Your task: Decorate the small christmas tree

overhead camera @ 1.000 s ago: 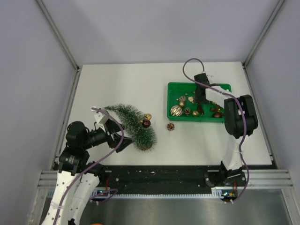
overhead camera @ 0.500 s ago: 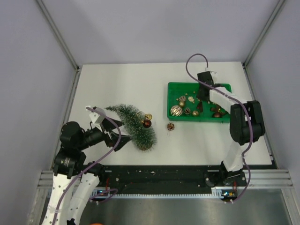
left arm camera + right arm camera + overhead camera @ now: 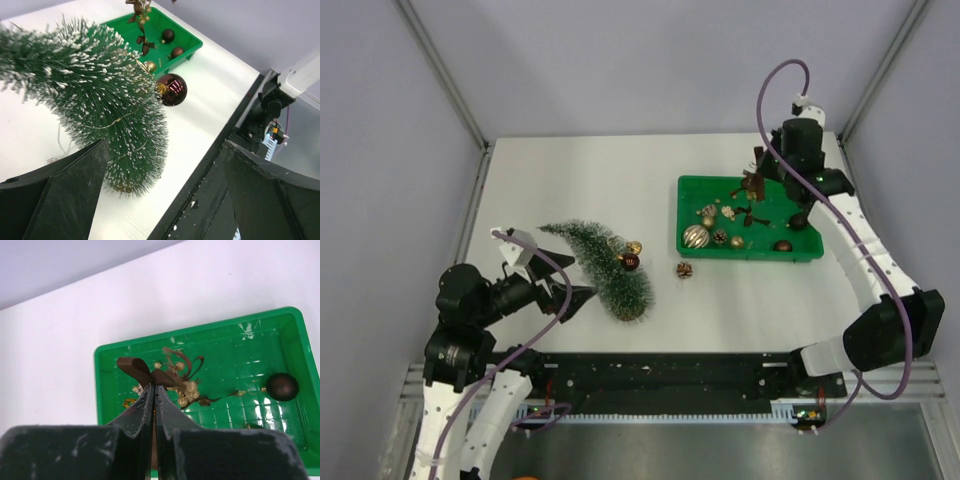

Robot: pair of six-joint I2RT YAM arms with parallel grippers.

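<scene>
Small christmas tree [image 3: 605, 268] carries a dark red bauble [image 3: 631, 264].

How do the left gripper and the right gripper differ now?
The left gripper is wide open; the right gripper is shut. The left holds nothing beside the small christmas tree; the right pinches a brown ribbon ornament over the green tray. Both have black jaws.

Nothing legible here.
I find no letters, numbers or labels on the small christmas tree [image 3: 605, 265], the green tray [image 3: 705, 181], or the brown bow ornament [image 3: 137, 369].
</scene>
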